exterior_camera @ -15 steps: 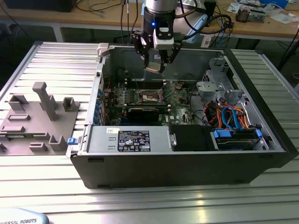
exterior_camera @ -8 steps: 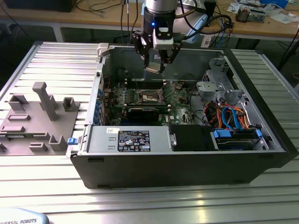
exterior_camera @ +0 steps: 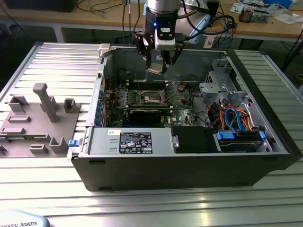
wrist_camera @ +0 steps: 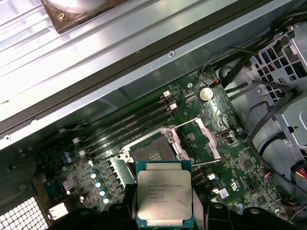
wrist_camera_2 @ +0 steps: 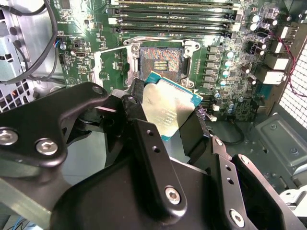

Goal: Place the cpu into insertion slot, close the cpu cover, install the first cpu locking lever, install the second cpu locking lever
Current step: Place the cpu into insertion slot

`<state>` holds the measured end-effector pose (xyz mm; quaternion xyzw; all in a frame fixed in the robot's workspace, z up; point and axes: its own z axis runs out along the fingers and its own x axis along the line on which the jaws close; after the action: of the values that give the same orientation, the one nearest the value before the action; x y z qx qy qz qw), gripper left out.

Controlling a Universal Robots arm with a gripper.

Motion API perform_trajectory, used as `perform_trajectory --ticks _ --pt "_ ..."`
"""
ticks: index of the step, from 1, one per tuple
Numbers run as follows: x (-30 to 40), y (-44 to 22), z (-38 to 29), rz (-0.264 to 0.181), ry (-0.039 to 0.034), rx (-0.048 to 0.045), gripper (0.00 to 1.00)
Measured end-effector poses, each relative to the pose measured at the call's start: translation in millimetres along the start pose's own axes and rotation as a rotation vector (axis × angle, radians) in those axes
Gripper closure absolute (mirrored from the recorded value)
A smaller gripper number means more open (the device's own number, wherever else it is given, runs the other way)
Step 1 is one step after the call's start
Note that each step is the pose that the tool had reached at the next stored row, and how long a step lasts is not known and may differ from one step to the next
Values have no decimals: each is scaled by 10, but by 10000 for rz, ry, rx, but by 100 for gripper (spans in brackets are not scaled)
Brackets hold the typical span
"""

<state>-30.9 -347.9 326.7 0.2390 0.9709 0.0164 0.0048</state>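
My gripper [exterior_camera: 158, 62] hangs inside the open computer case, shut on the cpu [exterior_camera: 155, 70]. In both wrist views the cpu [wrist_camera_2: 168, 108] [wrist_camera: 164, 195] shows as a flat square chip with a silvery top and a teal edge, clamped between the black fingers [wrist_camera_2: 140, 98]. It is held in the air above the green board, apart from the insertion slot [wrist_camera: 152, 152] [wrist_camera_2: 160, 60] [exterior_camera: 152, 98]. The slot lies bare, its dark contact field exposed. The cpu cover [wrist_camera: 209, 140] stands swung open beside the slot. Thin wire levers [wrist_camera: 191, 122] stick up next to it.
Long black memory slots [wrist_camera_2: 172, 19] run beside the socket. The case's metal walls [wrist_camera: 144, 62] ring the board. A drive cage with orange and blue cables [exterior_camera: 232, 116] and a power supply [exterior_camera: 135, 142] fill the case. A grey fixture tray [exterior_camera: 38, 120] lies at the exterior view's left.
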Motion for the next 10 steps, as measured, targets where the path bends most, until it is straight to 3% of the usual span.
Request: perform_trajectory --ticks 10 --pt "0 0 0 104 -4 1 46"
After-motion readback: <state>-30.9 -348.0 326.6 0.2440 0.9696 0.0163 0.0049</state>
